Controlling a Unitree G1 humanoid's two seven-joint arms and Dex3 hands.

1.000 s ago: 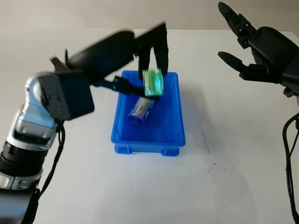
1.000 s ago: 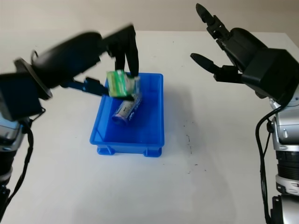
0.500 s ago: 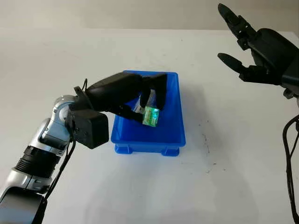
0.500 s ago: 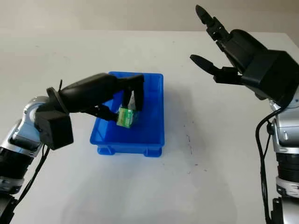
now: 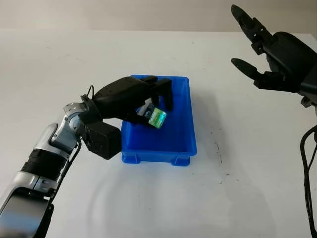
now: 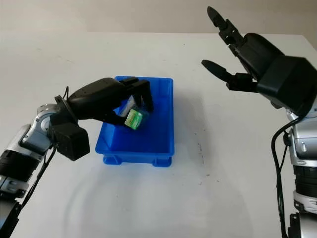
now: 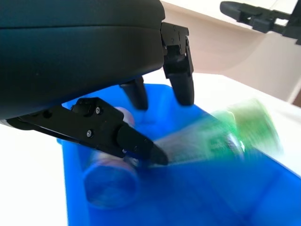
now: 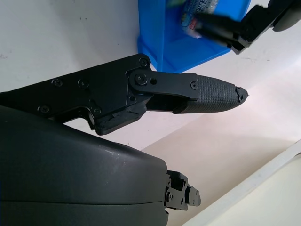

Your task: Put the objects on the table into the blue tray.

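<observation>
Left robot hand (image 5: pixel 148 101) over blue tray (image 5: pixel 181 144), green packet (image 5: pixel 157 118) beneath, can (image 7: pixel 110 183) beside

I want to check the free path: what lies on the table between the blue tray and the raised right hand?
Nothing: in the left eye view, bare white table separates the blue tray from the open right hand.

Green pack (image 7: pixel 235 129) motion-blurred (left hand (image 5: pixel 131 96) hiding the can).

The white tabletop (image 5: pixel 148 198) carries a sprinkle of small dark specks (image 5: pixel 216 144) toward its right side, roughly midway between the near and far edges. Beyond the far edge stands a plain beige wall (image 5: pixel 124 12).
</observation>
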